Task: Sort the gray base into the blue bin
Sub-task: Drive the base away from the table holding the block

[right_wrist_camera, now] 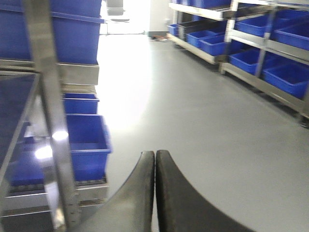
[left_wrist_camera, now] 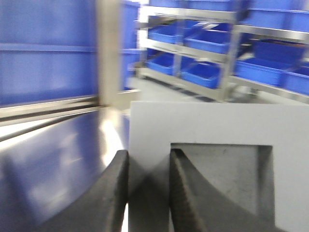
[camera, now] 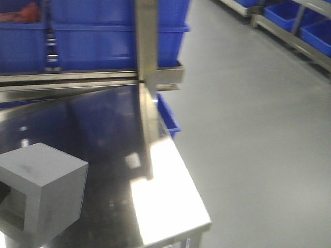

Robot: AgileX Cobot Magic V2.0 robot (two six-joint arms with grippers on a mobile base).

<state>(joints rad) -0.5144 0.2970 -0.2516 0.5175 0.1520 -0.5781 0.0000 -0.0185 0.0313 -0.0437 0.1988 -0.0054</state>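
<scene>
The gray base is a matte gray cube at the lower left of the front view, over the steel table, with its square recess facing left. In the left wrist view the gray base fills the lower right of the frame. My left gripper is shut on its left wall, with one finger outside and the other inside the recess. My right gripper is shut on nothing, out over the grey floor. Large blue crates stand on the shelf behind the table; I cannot tell which one is the blue bin.
A steel upright post rises at the table's right side. A crate with red contents sits top left. A smaller blue crate sits on a low shelf beside the table. Racks of blue crates line the right aisle.
</scene>
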